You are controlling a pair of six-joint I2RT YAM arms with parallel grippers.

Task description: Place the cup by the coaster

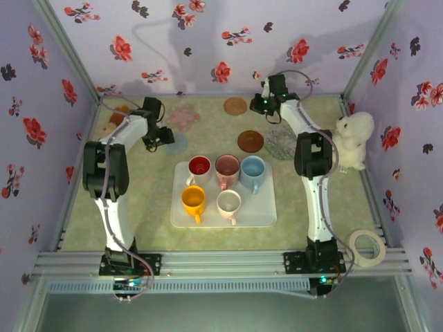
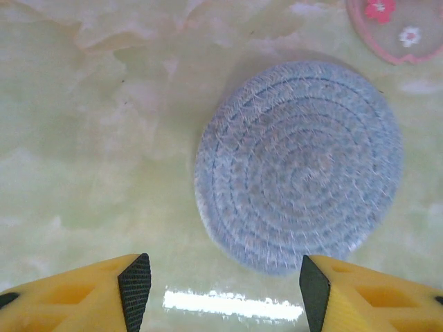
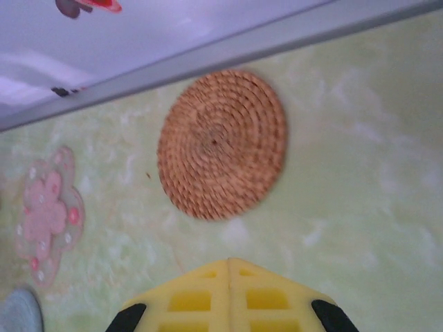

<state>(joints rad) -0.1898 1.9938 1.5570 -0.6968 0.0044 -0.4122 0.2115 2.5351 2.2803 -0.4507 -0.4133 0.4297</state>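
Five cups (image 1: 228, 203) sit on the white tray (image 1: 265, 216) mid-frame, while the left gripper (image 2: 225, 278) hangs spread above a blue woven coaster (image 2: 299, 164) and the right gripper (image 3: 228, 264), pressed together, faces a brown coaster (image 3: 221, 143).

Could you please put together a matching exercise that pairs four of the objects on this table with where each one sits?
Things:
1. yellow cup
2. blue cup
3. plush toy
4. tape roll

Places:
A. near right corner of the table
B. back row of the tray, right end
C. right edge of the table, farther back
D. front row of the tray, left side

Pairs: 1-D, 2-B, 3-C, 4-A
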